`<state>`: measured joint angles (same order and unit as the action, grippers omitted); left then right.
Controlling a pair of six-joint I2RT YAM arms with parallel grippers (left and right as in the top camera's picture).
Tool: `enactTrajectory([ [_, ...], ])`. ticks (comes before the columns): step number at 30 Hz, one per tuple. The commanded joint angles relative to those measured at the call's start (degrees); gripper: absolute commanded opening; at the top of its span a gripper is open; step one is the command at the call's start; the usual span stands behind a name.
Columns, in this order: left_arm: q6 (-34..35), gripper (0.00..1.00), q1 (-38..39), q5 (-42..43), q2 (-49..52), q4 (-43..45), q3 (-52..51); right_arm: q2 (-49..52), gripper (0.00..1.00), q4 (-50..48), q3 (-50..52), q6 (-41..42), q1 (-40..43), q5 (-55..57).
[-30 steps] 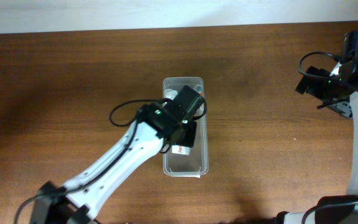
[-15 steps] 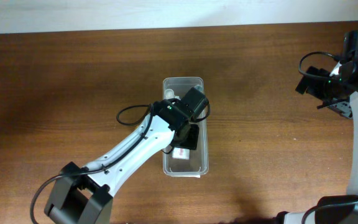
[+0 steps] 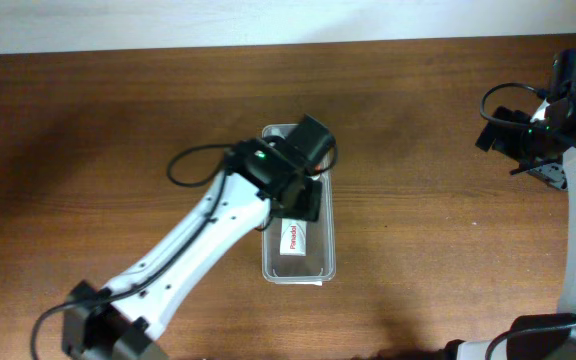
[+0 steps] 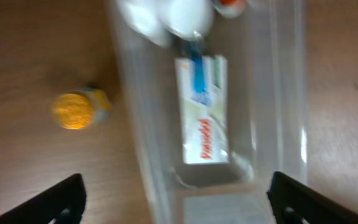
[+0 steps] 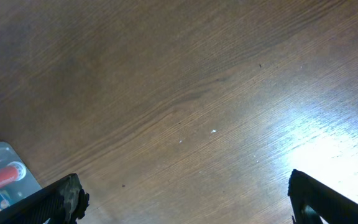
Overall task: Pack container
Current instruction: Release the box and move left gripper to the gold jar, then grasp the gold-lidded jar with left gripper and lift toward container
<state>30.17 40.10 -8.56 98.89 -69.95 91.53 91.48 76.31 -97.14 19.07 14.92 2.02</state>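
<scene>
My left gripper [image 4: 176,193] hangs spread wide and empty over the container [image 3: 329,250] in the middle of the surface [image 3: 118,120], with a white-and-blue box [image 4: 202,118] flat inside. The right gripper [image 5: 185,202] is spread too, over bare wood. Next, I judge, comes the yellow-capped bottle [image 4: 76,111] just outside the wall: a sideways reach, then a pinch.

Overhead: high up, looking straight down, the whole surface [image 3: 118,130] in frame, container [image 3: 318,262] dead centre.
Left wrist: right in close, facing down into the container, fingers [image 4: 67,196] at the lower corners.
Right wrist: high over bare surface, container's corner lower left.
Shared: the container, all three.
</scene>
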Motion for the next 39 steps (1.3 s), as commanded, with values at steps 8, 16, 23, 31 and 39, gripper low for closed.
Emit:
enactTrajectory([
  [8,-6.14,0.99,-18.34,2.89,-1.4,-0.76,0.17,0.35,0.98,-0.02,0.39,0.07,0.11,-0.09],
  [16,-10.82,0.89,-22.75,8.66,3.82,2.29,-6.23,0.35,0.98,-0.02,0.39,0.07,0.11,-0.09],
  [23,-11.02,0.81,-22.75,9.73,8.83,6.49,-10.64,0.35,0.98,-0.02,0.39,0.07,0.11,-0.09],
  [31,-11.02,0.64,-22.73,10.95,13.53,9.97,-12.0,0.35,0.99,-0.02,0.39,0.07,0.11,-0.09],
  [39,-11.87,0.55,-22.75,10.95,14.47,10.27,-12.0,0.35,0.98,-0.02,0.39,0.07,0.11,-0.09],
])
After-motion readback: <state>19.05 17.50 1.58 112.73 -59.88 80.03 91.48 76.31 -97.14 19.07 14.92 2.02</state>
